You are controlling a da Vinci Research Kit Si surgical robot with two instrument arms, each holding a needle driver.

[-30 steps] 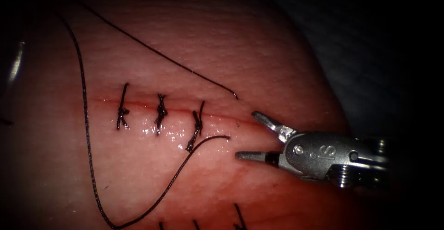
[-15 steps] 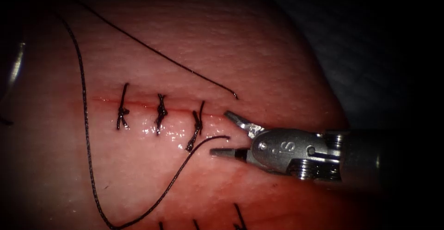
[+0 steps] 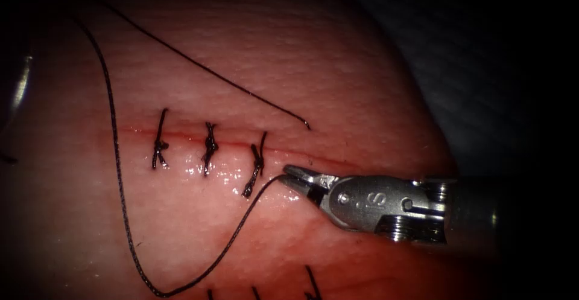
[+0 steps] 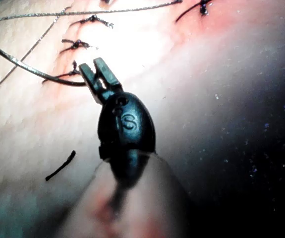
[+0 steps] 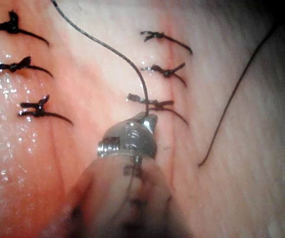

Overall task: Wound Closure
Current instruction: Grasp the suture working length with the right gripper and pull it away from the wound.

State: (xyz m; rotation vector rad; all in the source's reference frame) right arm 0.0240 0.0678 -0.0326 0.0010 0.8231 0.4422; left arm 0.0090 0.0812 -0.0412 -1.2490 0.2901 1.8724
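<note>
The limp, light thread is pinched near where it comes out of the skin by the right tool, just right of the third stitch; a firm grip there is judged enough.

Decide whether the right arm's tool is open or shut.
Shut on the thread: in the endoscope view the right tool has its jaws closed together on the thread near where it comes out of the skin, beside the rightmost stitch.

Room itself lost in darkness. Above and behind right arm's tool, dim grey-blue surface with faint ridged lines; cloth or mat, cannot tell. Light narrow and strong, brightest just ahead of tool's tip, fading to black border all around.
</note>
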